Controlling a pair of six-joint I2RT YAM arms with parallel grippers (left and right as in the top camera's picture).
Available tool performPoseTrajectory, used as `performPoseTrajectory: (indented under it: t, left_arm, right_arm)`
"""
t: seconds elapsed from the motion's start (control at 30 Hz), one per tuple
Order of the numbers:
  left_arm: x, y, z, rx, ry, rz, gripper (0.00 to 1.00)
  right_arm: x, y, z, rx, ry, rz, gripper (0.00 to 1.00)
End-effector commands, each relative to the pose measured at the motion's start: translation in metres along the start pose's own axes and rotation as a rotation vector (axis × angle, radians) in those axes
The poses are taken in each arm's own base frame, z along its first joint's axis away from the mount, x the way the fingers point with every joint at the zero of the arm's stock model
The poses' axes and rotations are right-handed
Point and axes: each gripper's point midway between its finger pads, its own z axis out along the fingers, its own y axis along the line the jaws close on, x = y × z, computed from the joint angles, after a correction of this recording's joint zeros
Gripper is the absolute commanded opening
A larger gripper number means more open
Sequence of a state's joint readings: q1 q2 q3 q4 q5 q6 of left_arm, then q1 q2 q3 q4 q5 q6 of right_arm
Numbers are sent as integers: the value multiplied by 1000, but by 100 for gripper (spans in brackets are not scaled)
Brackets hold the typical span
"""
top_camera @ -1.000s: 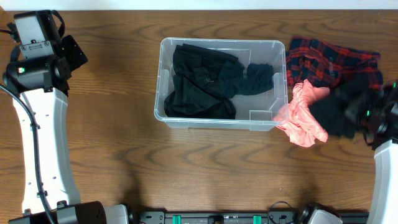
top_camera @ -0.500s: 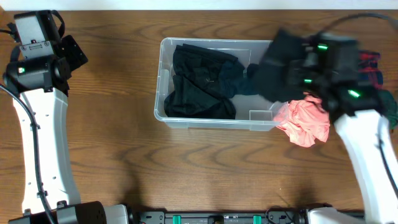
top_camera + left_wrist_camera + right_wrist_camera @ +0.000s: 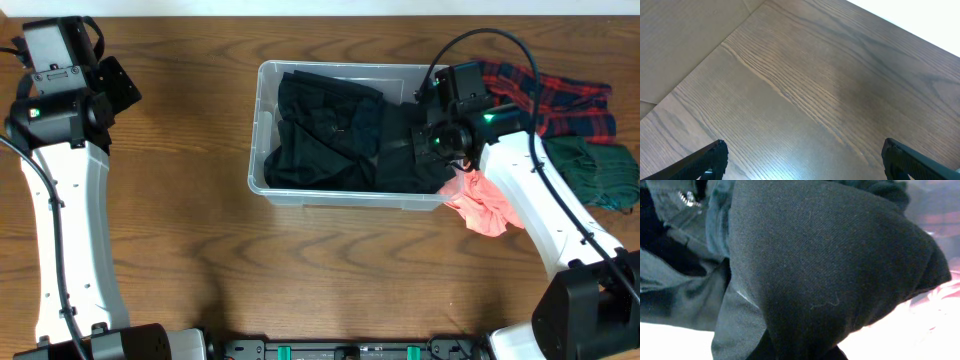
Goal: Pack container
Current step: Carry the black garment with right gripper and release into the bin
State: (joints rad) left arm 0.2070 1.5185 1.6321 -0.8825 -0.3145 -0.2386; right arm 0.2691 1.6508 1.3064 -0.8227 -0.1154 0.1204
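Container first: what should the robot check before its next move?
1. The black garment sits inside the container: ok.
2. The right gripper grips that garment: ok.
3. The left gripper is open and empty: ok.
4. The left gripper is away from the container: ok.
5. All clothes are packed: not ok; the pink garment, red plaid garment and green garment lie on the table.
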Motion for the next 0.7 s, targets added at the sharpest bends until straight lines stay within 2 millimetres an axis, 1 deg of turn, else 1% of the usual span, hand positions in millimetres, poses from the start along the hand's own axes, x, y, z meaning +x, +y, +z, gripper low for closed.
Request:
performPoseTrajectory:
  t: [0.0, 0.07, 0.1, 0.13, 0.17, 0.2, 0.27, 0.33, 0.43, 0.57, 0.6, 0.67]
  left_arm:
    - [0, 3, 1, -15, -2, -1, 98]
    - [0, 3, 1, -15, -2, -1, 98]
    - [0, 3, 1, -15, -2, -1, 98]
    - [0, 3, 1, -15, -2, -1, 98]
    - [0, 3, 1, -15, -2, -1, 98]
    - [0, 3, 1, -15, -2, -1, 98]
    - [0, 3, 1, -15, -2, -1, 98]
    - [0, 3, 1, -15, -2, -1, 98]
    - [0, 3, 1, -15, -2, -1, 98]
    - [0, 3, 1, -15, -2, -1, 98]
    - [0, 3, 1, -15, -2, -1, 98]
    - [0, 3, 1, -15, -2, -1, 98]
  right_arm:
    - [0, 12, -4, -13, -3, -63, 1]
    - [4, 16, -4, -16, 12, -76, 1]
    - [6, 18, -4, -18, 18, -80, 4]
    - [6, 20, -4, -20, 19, -82, 13]
    - [6, 22, -4, -23, 19, -81, 25]
    - [6, 24, -3, -27, 16, -84, 40]
    - [4, 25, -3, -28, 8, -88, 58]
    - [2, 24, -3, -24, 1, -90, 67]
    - [-1, 22, -4, -10, -14, -128, 71]
    - [-16, 22, -9, 6, -66, -181, 74]
    - [-21, 22, -10, 6, -81, -183, 72]
    - [-27, 24, -11, 4, -106, -192, 66]
